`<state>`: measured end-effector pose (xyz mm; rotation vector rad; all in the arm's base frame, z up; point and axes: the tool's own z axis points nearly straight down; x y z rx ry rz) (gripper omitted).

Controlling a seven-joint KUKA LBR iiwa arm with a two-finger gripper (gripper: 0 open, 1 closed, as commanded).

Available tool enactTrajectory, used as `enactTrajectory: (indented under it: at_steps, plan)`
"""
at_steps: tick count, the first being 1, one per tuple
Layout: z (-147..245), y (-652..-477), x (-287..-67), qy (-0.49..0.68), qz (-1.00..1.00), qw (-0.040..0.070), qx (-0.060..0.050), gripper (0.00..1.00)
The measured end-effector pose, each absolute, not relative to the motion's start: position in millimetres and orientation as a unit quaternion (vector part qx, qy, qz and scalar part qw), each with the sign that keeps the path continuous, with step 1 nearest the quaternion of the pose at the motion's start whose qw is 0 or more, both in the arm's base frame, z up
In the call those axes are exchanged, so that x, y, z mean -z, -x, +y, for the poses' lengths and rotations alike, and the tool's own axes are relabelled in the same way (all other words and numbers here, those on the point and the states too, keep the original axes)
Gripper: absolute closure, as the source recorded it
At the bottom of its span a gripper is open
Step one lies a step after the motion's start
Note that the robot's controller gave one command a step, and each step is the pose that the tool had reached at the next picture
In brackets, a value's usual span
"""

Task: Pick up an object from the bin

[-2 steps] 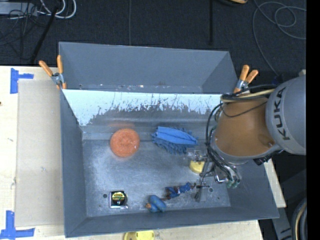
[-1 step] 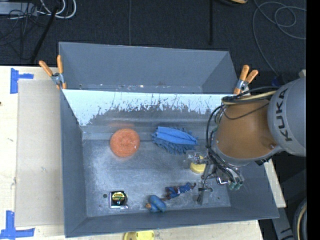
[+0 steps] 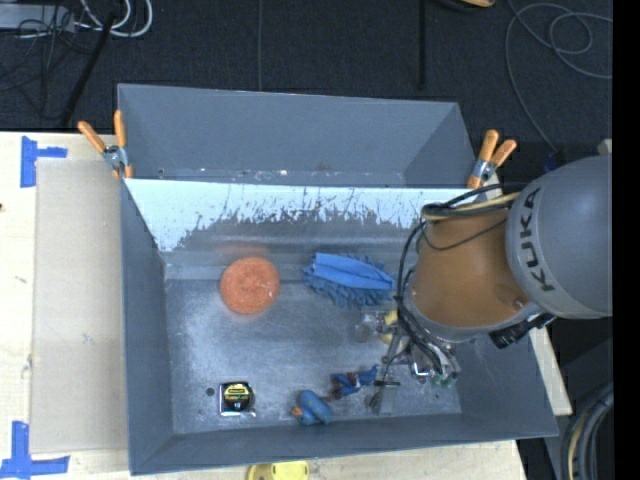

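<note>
- Gripper (image 3: 392, 373) of the grey KUKA arm (image 3: 560, 238), low over the floor near the front right corner of the bin, tucked under the orange wrist cover (image 3: 465, 273) and its cables. Spread or pressed together: cannot tell, too dark and tangled there. Nothing visibly pinched.
- Grey metal bin (image 3: 140, 298), floor mostly bare, things scattered singly rather than heaped.
- Blue ribbed thing (image 3: 348, 278), brush-like, lying toward the back, up the view from the gripper and just left of the wrist cover. Long axis running left to right.
- Orange round thing (image 3: 249, 285), rough-surfaced, further left at about the same depth, well apart from the gripper.
- Black-and-yellow tape measure (image 3: 236, 398), near the front wall, well to the left.
- Blue lump (image 3: 312, 408), small, by the front wall, between tape measure and gripper.
- Small blue-and-dark piece (image 3: 350, 381), nearest of all, just beside the gripper on its left in the view. Touching or narrowly apart: cannot tell. Long axis roughly left to right, pointing at the gripper.
- Pale small bit (image 3: 372, 325), near the cover's lower edge, kind unclear.
- Likeliest pick, judging by nearness: the small blue-and-dark piece, calling for a short shift toward the view's left rather than a reach toward the back.
</note>
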<state>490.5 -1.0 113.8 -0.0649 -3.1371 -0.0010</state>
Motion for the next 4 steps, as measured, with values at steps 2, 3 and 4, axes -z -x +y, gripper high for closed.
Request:
enactTrajectory:
  at_steps: [2, 3, 4]
  plan:
    - [-2.9, -485.8, -69.5, 0.063, -0.998, 0.002, 0.0, 1.0]
    - [-2.9, -485.8, -69.5, 0.063, -0.998, 0.002, 0.0, 1.0]
    - [-2.9, -484.2, -74.8, 0.063, -0.998, 0.005, 0.0, 1.0]
